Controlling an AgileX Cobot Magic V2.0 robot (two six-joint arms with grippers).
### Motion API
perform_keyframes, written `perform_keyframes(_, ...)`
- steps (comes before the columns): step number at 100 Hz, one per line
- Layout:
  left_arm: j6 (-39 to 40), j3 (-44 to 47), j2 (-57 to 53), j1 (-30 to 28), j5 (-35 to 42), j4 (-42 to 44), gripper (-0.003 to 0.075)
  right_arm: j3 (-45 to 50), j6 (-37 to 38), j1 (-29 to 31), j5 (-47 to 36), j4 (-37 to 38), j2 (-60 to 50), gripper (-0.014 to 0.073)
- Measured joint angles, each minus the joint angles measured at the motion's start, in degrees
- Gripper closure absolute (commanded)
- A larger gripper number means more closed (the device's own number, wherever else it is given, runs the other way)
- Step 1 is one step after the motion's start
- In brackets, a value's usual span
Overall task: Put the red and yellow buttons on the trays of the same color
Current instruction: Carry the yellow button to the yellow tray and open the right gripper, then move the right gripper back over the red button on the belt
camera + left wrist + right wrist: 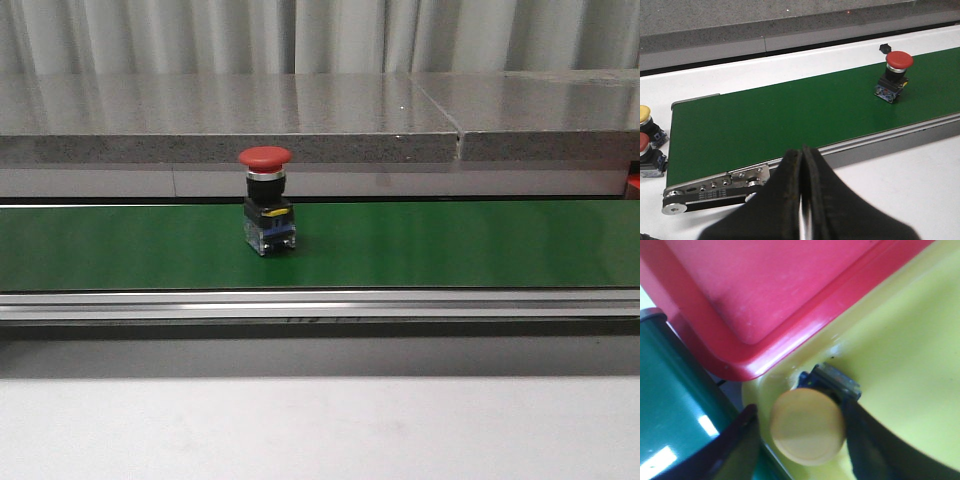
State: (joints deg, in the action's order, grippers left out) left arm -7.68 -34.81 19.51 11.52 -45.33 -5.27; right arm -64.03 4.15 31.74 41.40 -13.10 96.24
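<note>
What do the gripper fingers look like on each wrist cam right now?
Left gripper: black, matte, wedge-shaped fingers tapering to narrow tips. Right gripper: dark, smooth, curved fingers, blurred this close. No cables or markings visible in either view.

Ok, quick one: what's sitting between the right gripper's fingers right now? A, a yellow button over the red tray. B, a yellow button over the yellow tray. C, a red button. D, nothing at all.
B: in the right wrist view the right gripper has the yellow button between its fingers, over the corner of the yellow tray, with the red tray beside it.
</note>
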Motion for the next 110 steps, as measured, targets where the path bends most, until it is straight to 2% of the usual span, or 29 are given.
perform_keyframes(6, 0.0, 0.0, 0.0, 0.0, 0.0, 0.0, 0.0741, 0.0, 0.0, 0.0, 0.0, -0.3, 0.0, 0.0028)
perform_keyframes(32, 0.0, 0.0, 0.0, 0.0, 0.0, 0.0, 0.0741, 0.0, 0.0, 0.0, 0.0, -0.2, -1.1, 0.0032)
perform_keyframes(62, 0.0, 0.0, 0.0, 0.0, 0.0, 0.0, 0.0741, 0.0, 0.0, -1.4, 0.6, 3.3, -11.6, 0.0032)
perform_keyframes(83, 0.0, 0.0, 0.0, 0.0, 0.0, 0.0, 0.0741, 0.0, -0.1, -8.2, 2.1, 5.3, -19.9, 0.0032)
perform_keyframes(110, 0.0, 0.0, 0.0, 0.0, 0.0, 0.0, 0.0741, 0.0, -0.2, -22.2, 3.9, 7.1, -25.8, 0.0032)
